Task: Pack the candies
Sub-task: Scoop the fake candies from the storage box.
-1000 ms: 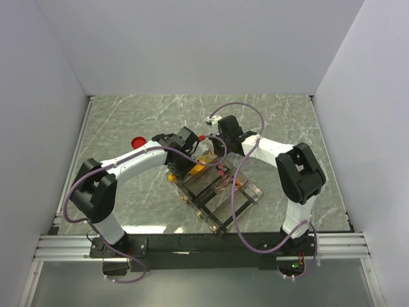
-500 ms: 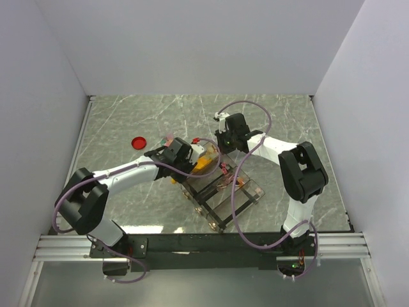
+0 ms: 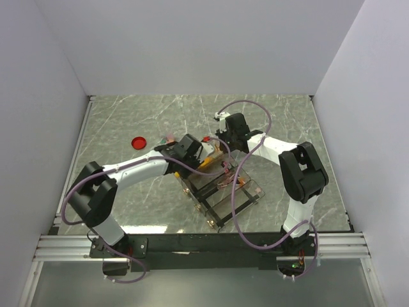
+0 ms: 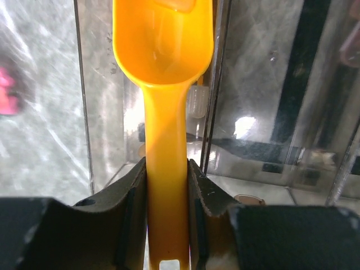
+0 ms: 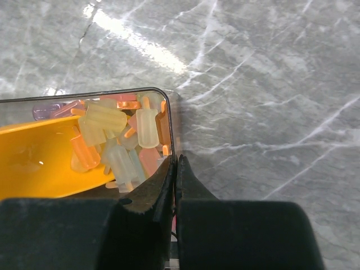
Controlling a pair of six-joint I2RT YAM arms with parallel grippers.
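Note:
The candies [image 5: 121,143], pale yellow, orange and pink, lie piled in a corner of a clear tub [image 5: 167,121]. My right gripper [image 5: 175,163] is shut on that tub's thin wall; it also shows in the top view [image 3: 225,146]. My left gripper [image 4: 167,169] is shut on the handle of the yellow scoop [image 4: 163,45], whose bowl reaches forward over the clear walls with one pale candy [image 4: 175,4] at its far end. In the top view the left gripper [image 3: 195,152] holds the scoop [image 3: 206,163] just left of the right gripper. The scoop's bowl [image 5: 39,163] lies among the candies.
A clear divided organizer box [image 3: 220,192] with dark partitions sits in front of the grippers, a few pinkish pieces in it. A flat red lid [image 3: 138,142] lies on the marble table at the left. Small pink pieces [image 3: 169,137] lie behind the left gripper.
My left gripper drew back left with the scoop, then moved right again toward the tub. The right gripper has stayed on the tub wall.

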